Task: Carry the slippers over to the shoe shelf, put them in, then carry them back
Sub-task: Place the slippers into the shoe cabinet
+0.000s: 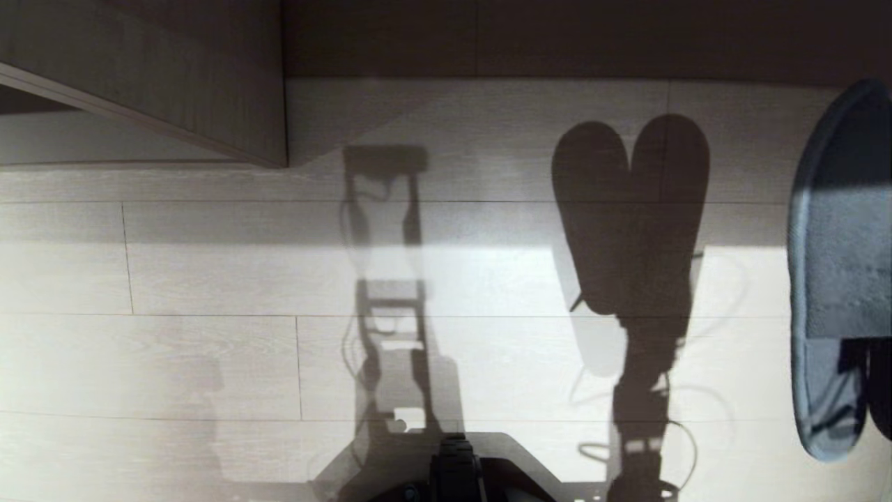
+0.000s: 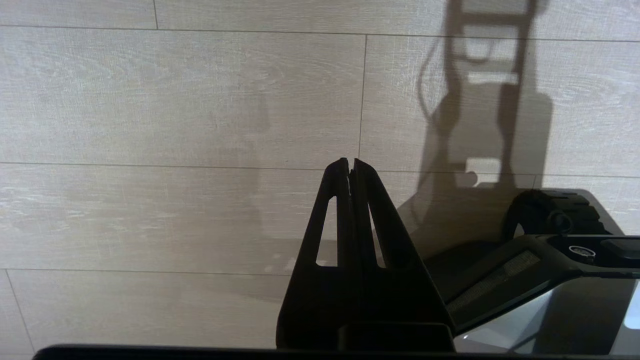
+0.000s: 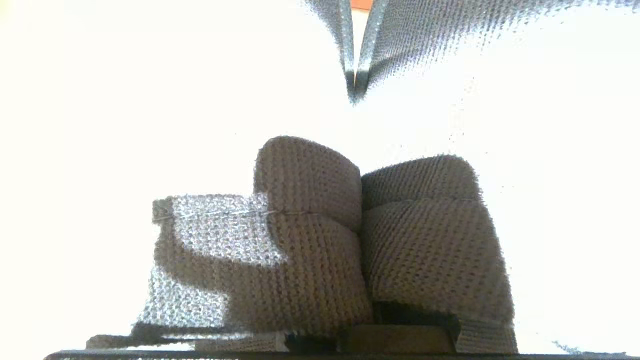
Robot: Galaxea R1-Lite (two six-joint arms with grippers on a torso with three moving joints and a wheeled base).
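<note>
At the right edge of the head view the slippers (image 1: 840, 279) hang above the pale wooden floor (image 1: 209, 362), their grey-blue soles facing outward and their length running from top to bottom of the frame. The right arm itself is not seen there, only its long shadow in the middle right, with the heart-like shadow of the pair on top of it. In the right wrist view the right gripper (image 3: 367, 320) sits at the bottom centre, its claw pressed together and pinching the two knitted toe bands side by side. The left gripper (image 2: 350, 165) points at the floor boards in the centre of its own view, its two black fingers (image 2: 335, 220) closed against each other with nothing between them. A corner of pale wood furniture (image 1: 174, 77) fills the upper left of the head view.
</note>
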